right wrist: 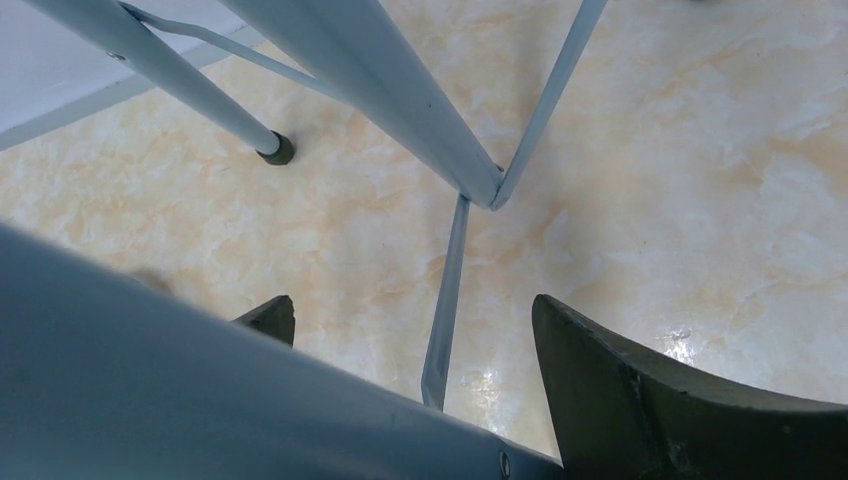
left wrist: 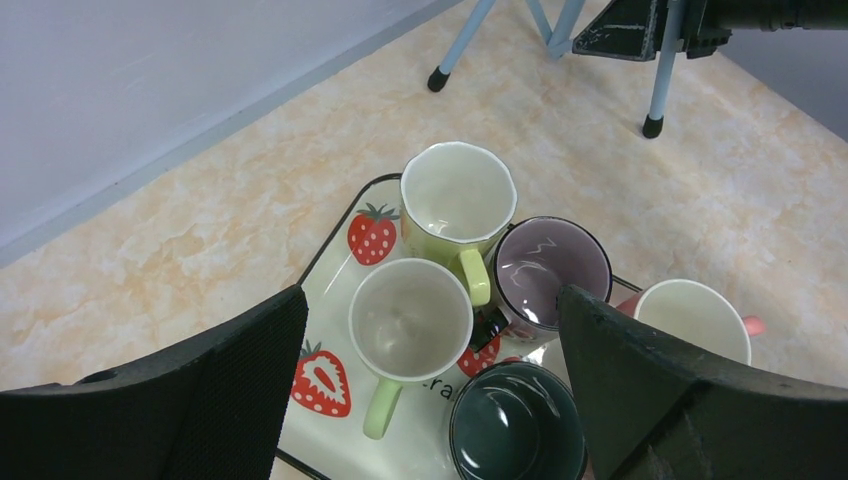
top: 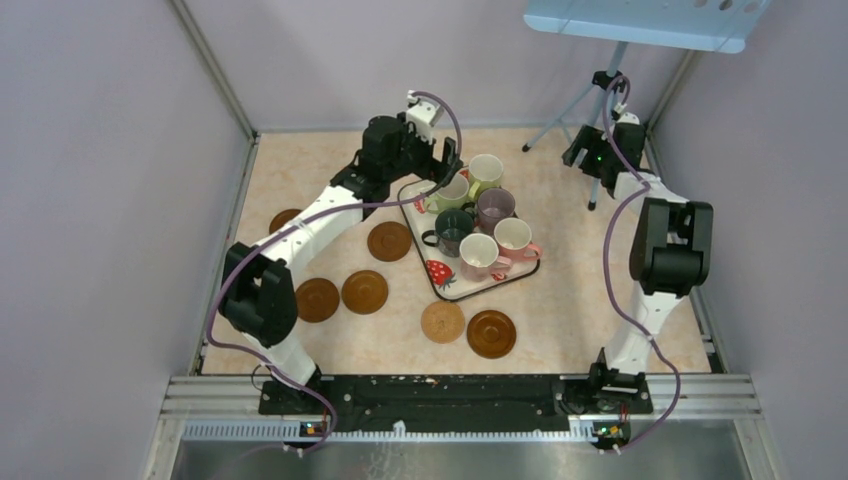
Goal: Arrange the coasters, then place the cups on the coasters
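Hovering high over the back of the tray
The six cups are sitting packed tight, with coasters lying around on the table. The left gripper is hanging above them, spread wide. The right gripper is hanging, spread, far off.

Tray at mid-table, six mugs packed on it. One coaster just left of tray. Two coasters side by side, further left and nearer. Another two in front of tray. Sixth coaster far left, partly behind left arm. Tripod at back right.
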Robot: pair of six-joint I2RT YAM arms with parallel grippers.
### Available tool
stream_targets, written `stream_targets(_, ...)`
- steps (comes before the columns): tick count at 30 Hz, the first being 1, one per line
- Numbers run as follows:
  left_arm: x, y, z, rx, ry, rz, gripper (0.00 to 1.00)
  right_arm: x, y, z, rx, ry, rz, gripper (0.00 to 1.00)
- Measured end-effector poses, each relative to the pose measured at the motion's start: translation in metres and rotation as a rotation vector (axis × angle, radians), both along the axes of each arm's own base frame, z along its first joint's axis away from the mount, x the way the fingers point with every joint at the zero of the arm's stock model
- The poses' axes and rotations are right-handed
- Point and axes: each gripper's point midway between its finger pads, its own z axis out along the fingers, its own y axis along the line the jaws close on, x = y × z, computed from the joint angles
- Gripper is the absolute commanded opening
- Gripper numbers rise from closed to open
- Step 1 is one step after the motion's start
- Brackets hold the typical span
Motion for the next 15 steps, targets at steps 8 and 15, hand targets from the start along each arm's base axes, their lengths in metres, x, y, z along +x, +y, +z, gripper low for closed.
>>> stream_targets(8, -0.003, 0.01, -0.006, 0.006, 0.015, 0.009, 0.99, -0.024, 0.003, 0.011, -0.028, 0.0, 0.036, 0.88)
stream_targets(15, -0.006, 0.022, 0.001, 0.006, 0.008, 0.022, 0.99, -0.046, -0.007, 0.051, -0.041, -0.056, 0.056, 0.89)
